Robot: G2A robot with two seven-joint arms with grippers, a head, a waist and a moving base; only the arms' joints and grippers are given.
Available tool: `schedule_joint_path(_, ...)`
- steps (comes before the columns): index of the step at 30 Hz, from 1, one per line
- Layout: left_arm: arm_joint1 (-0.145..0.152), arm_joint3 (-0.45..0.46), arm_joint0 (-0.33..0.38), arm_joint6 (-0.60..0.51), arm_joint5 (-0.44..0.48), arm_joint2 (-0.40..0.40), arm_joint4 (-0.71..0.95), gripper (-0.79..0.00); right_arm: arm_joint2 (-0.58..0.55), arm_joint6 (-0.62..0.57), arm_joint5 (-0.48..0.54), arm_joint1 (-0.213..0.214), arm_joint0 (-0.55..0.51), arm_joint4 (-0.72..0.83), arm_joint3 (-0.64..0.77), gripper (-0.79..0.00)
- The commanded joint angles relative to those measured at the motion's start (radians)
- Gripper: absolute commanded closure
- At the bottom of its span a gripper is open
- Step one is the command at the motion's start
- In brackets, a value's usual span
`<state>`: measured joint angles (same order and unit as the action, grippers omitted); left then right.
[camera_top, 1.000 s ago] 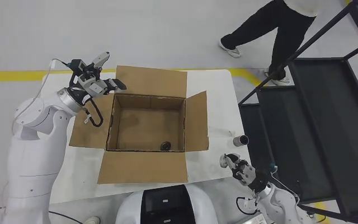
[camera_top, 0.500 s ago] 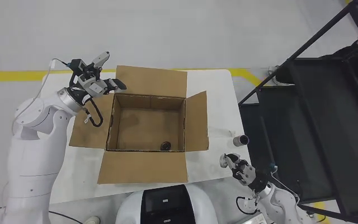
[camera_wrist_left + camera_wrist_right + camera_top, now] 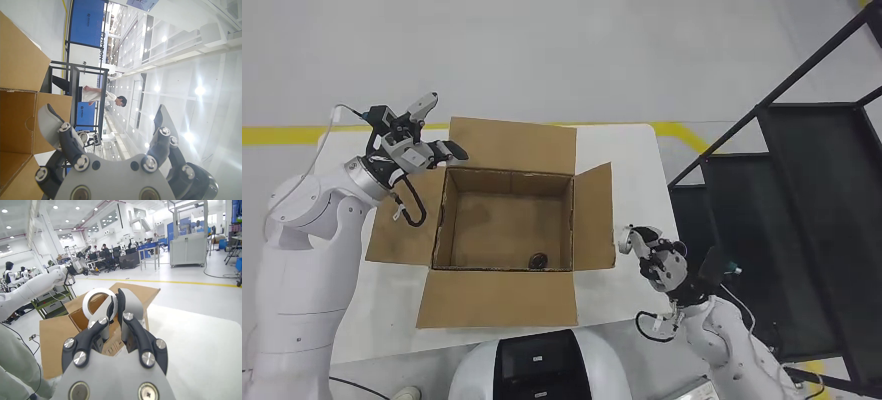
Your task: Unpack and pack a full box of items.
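Beside the far left corner of the box (image 3: pixel 507 184), the left gripper (image 3: pixel 437 127) is seen raised, its fingers spread wide with nothing between them. The box's left flap lies near and below it, so that flap could be struck and the box shoved if the gripper were lowered carelessly. Further right, a small dark item (image 3: pixel 539 260) is seen on the box floor against the near wall. At the right, a white ring (image 3: pixel 98 291) is pinched by one side of its rim in the closed right gripper (image 3: pixel 116 302), and most of it projects ahead of the fingertips. The box's right flap lies ahead of and below this gripper. It is judged that the ring could be snagged on that flap, twisted in so narrow a hold, and dropped on the table (image 3: pixel 632 170) short of the cavity.
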<state>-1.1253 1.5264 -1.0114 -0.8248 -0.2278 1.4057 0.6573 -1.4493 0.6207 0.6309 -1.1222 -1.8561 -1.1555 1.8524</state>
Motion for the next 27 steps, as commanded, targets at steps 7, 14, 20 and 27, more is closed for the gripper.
schedule_joint_path(7, 0.000, 0.000, 0.000, 0.000, 0.000, 0.000, 0.000, -0.785, 0.139, -0.124, -0.079, -0.017, 0.137, -0.103, -0.044, 0.000)
schedule_joint_path(14, 0.000, 0.000, 0.000, 0.000, 0.000, 0.000, 0.000, -0.785, 0.231, -0.155, -0.194, -0.033, 0.217, -0.222, -0.085, 0.000)
schedule_joint_path(20, 0.000, 0.000, 0.000, 0.000, 0.000, 0.000, 0.000, -0.785, 0.283, -0.181, -0.242, -0.043, 0.252, -0.257, -0.088, -0.785)
schedule_joint_path(27, 0.000, 0.000, 0.000, 0.000, 0.000, 0.000, 0.000, -0.785, 0.321, -0.172, -0.261, -0.052, 0.285, -0.255, -0.094, -0.785)
